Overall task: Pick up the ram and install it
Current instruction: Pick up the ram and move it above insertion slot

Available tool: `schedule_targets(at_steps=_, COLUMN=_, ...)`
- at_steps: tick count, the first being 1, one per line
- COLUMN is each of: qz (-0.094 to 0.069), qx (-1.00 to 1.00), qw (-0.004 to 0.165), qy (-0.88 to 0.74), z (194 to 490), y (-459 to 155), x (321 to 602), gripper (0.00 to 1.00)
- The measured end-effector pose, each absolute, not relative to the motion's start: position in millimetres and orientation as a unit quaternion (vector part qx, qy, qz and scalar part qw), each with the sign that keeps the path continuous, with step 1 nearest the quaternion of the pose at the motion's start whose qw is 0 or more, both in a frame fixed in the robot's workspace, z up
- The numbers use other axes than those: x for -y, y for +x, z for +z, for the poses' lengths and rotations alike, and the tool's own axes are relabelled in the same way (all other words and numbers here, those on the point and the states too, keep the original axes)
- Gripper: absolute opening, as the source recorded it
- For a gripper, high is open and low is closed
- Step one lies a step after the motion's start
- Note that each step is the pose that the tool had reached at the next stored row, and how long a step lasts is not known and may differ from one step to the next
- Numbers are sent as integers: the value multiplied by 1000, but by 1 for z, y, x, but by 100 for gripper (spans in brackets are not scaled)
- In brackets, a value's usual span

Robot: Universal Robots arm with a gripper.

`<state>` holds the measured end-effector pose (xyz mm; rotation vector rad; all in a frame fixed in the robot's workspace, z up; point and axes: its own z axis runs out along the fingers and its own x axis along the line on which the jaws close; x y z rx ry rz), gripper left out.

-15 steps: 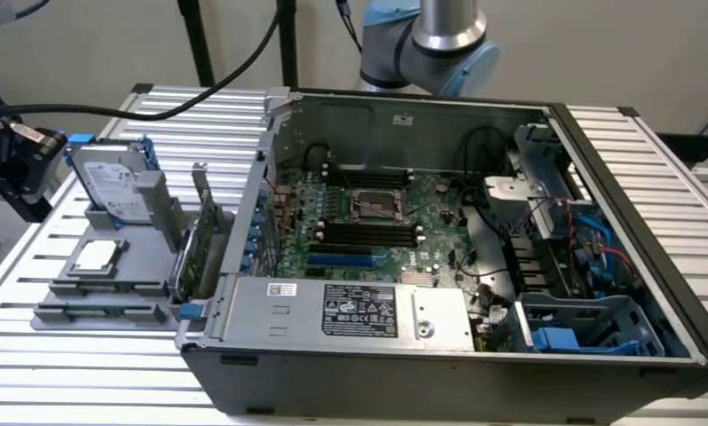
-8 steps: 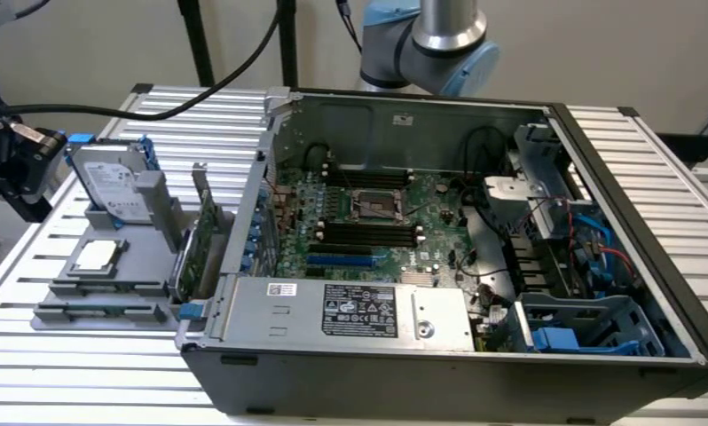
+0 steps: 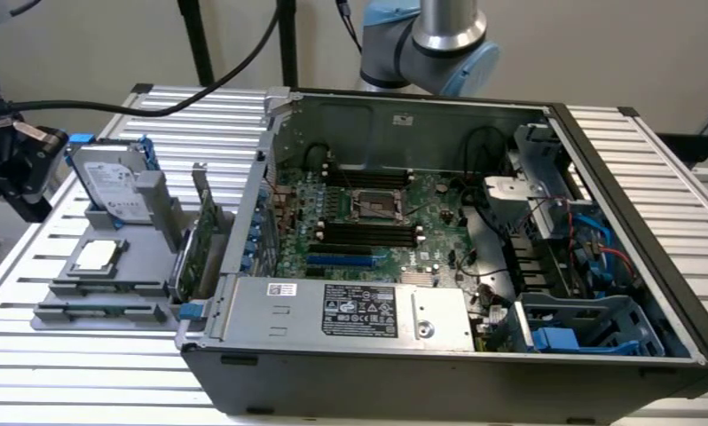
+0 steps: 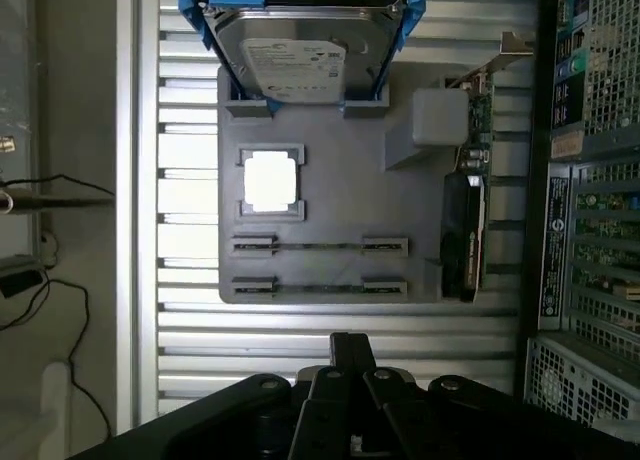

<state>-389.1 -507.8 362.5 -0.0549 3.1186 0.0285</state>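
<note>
Wrist view looks straight down on a grey fixture [image 4: 330, 210] on the slatted worktop [image 4: 185, 330]. The end effector [image 4: 352, 345] hangs over bare slats just off the fixture's near edge, with its fingers pressed together and nothing between them. The ram [image 4: 320, 283] stands on its thin edge in the nearer of two clip holders. A second stick [image 4: 320, 247] sits parallel in the next holder, close beside it. Both are untouched.

The main hazard appears to be the closed fingers. If they came down like this, they would land on the stick's top edge rather than either side of it, and could press or chip the board. The close spacing adds risk. A finger that strays could push the second stick or catch a holder clip and shift the light fixture. The processor [image 4: 270, 180] and the expansion card [image 4: 462, 230] on the same fixture could then be jostled too.

In the exterior view, the black memory slots [image 3: 366, 232] lie deep inside the computer case [image 3: 449, 355]. A stick gripped crooked would probably jam against a slot or strike the case wall.
</note>
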Motion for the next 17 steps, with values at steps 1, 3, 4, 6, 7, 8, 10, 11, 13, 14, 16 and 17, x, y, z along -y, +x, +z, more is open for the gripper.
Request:
schedule_targets(at_steps=1, qz=9, qx=-1000, qw=11, qy=-26, z=362, y=-389, x=508, gripper=11)
schedule_targets(at_steps=3, qz=9, qx=-999, qw=11, qy=-45, z=362, y=-389, x=508, gripper=11)
schedule_targets(at_steps=4, qz=10, qx=-998, qw=11, qy=-54, z=361, y=-389, x=508, gripper=11)
schedule_targets(at_steps=6, qz=10, qx=-997, qw=11, qy=-72, z=361, y=-389, x=508, gripper=11)
schedule_targets(at_steps=7, qz=10, qx=-997, qw=11, qy=-81, z=360, y=-389, x=508, gripper=11)
schedule_targets(at_steps=8, qz=10, qx=-996, qw=11, qy=-90, z=360, y=-389, x=508, gripper=11)
schedule_targets(at_steps=10, qz=10, qx=-994, qw=10, qy=-108, z=359, y=-389, x=508, gripper=11)
schedule_targets(at_steps=11, qz=10, qx=-993, qw=10, qy=-117, z=359, y=-389, x=508, gripper=11)
schedule_targets(at_steps=13, qz=10, qx=-991, qw=10, qy=-135, z=358, y=-389, x=508, gripper=11)
schedule_targets(at_steps=14, qz=11, qx=-990, qw=10, qy=-144, z=358, y=-389, x=508, gripper=11)
schedule_targets(at_steps=16, qz=11, qx=-987, qw=10, qy=-162, z=356, y=-389, x=508, gripper=11)
schedule_targets(at_steps=17, qz=11, qx=-985, qw=10, qy=-171, z=356, y=-389, x=508, gripper=11)
